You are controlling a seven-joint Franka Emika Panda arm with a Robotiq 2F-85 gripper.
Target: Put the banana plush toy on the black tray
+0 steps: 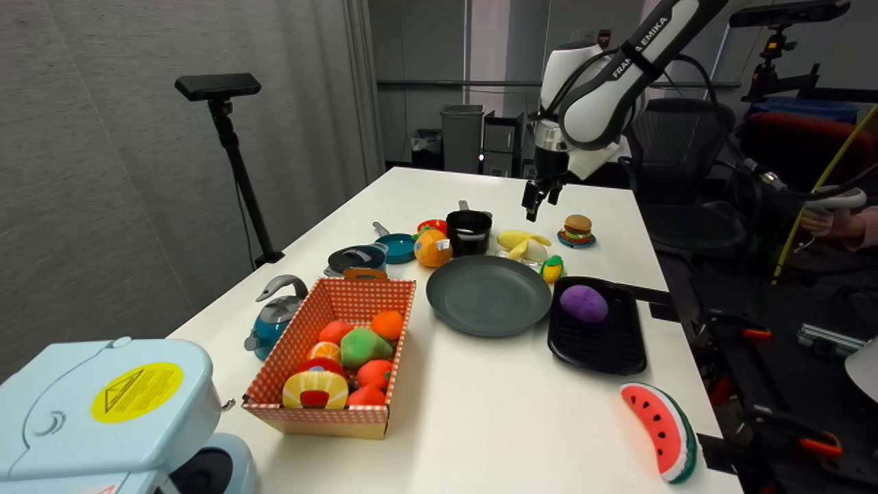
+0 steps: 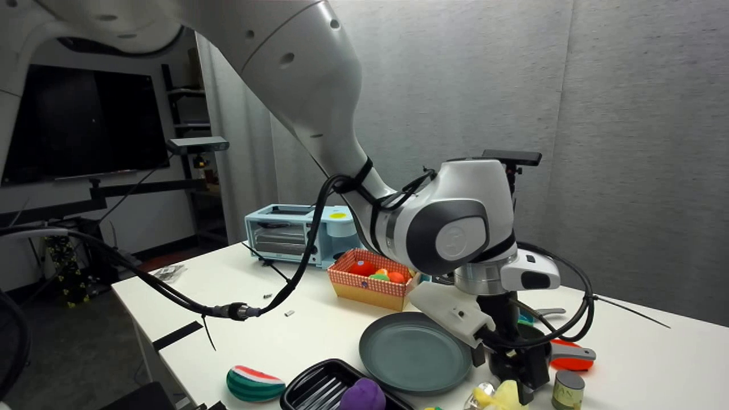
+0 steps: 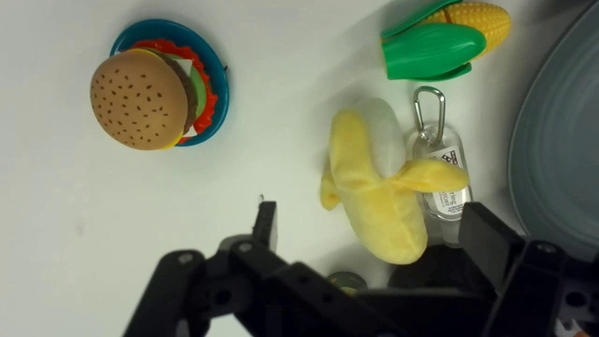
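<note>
Toward the far edge of a white table (image 1: 473,405) in an exterior view, a yellow banana plush toy (image 1: 518,239). Above the tabletop, a black gripper (image 1: 541,202), released, with widely spread fingers. Along the right edge, a black tray (image 1: 610,350) holding a purple toy (image 1: 584,304), just beside a grey plate (image 1: 488,296). Between banana and tray, toy corn (image 1: 552,269). Nearer the far right corner, a toy hamburger (image 1: 577,228). Toward the left edge, a basket (image 1: 336,428) of toy fruit (image 1: 363,347). In the wrist view, framed between the fingertips, the banana, with one flap over a clear bottle (image 3: 447,203).
</note>
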